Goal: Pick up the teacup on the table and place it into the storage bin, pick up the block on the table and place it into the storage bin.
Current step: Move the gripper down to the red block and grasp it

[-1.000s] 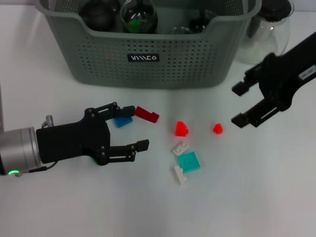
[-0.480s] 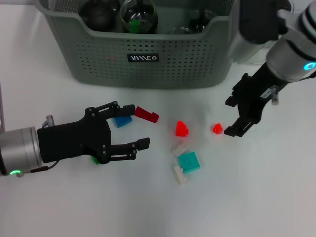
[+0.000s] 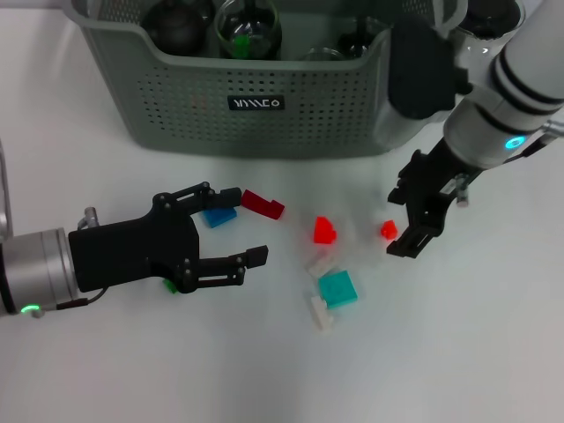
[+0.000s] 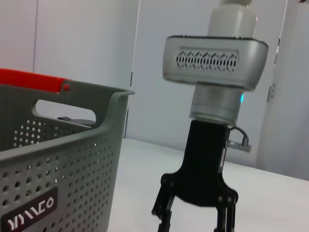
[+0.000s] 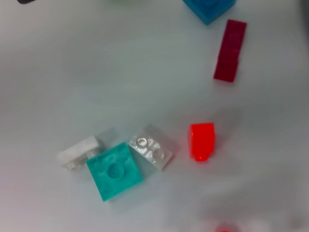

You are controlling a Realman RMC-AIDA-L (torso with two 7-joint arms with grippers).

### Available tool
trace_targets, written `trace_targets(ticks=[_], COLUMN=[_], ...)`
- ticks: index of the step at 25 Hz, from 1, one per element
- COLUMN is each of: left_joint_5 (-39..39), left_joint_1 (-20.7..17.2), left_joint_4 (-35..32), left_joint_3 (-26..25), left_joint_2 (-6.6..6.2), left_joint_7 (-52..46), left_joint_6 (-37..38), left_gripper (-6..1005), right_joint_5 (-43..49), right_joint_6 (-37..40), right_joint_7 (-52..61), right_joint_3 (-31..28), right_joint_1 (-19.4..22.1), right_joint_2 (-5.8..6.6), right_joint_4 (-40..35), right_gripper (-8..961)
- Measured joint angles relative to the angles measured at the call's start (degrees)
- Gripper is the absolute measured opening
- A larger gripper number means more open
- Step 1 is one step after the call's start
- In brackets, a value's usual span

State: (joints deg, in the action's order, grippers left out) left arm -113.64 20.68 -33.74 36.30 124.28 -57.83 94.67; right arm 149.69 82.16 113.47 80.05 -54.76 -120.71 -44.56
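The grey-green storage bin (image 3: 264,106) stands at the back with glass vessels inside; no teacup shows on the table. Several blocks lie in front of it: blue (image 3: 218,215), dark red (image 3: 263,204), red (image 3: 324,230), small red (image 3: 389,230), teal (image 3: 337,288). My right gripper (image 3: 397,222) is open and low, its fingertips on either side of the small red block. My left gripper (image 3: 244,225) hovers open beside the blue block, holding nothing. The right wrist view looks down on the teal block (image 5: 115,170), the red block (image 5: 201,140) and the dark red block (image 5: 230,50).
A clear block (image 3: 322,263) and a white block (image 3: 322,312) lie beside the teal one. A green piece (image 3: 167,285) peeks from under my left gripper. A glass carafe (image 3: 489,18) stands behind my right arm. The left wrist view shows the bin (image 4: 58,159).
My right arm has swung in from the right and come down, bringing its open fingers around the small red block. The left arm has stayed still.
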Motion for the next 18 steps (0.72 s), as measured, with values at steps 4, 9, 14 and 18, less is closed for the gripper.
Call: trace_targets(ticks=[4, 9, 14, 18], left_joint_5=[0.0, 0.0, 0.0, 0.0], left_joint_1=[0.0, 0.1, 0.1, 0.2], left_joint_4=[0.0, 0.1, 0.6, 0.6], left_joint_3=[0.0, 0.0, 0.0, 0.0], left_joint_2=[0.00, 0.08, 0.03, 0.01], left_joint_7=[0.0, 0.0, 0.1, 0.1], left_joint_6=[0.0, -0.5, -0.6, -0.7], left_gripper=[862, 861, 861, 861], right_joint_5=[-1.3, -1.5, -1.8, -1.8], right_joint_6=[-2.7, -4.4, -4.6, -5.6], right_joint_7=[0.3, 0.6, 0.7, 0.8], right_joint_3=[3.0, 4.7, 4.8, 5.5], right_joint_1=[-0.1, -0.2, -0.2, -0.2], right_joint_2=[0.01, -0.15, -0.14, -0.10], right_joint_4=[1.0, 2.1, 2.2, 2.8], right_gripper=[804, 724, 578, 505])
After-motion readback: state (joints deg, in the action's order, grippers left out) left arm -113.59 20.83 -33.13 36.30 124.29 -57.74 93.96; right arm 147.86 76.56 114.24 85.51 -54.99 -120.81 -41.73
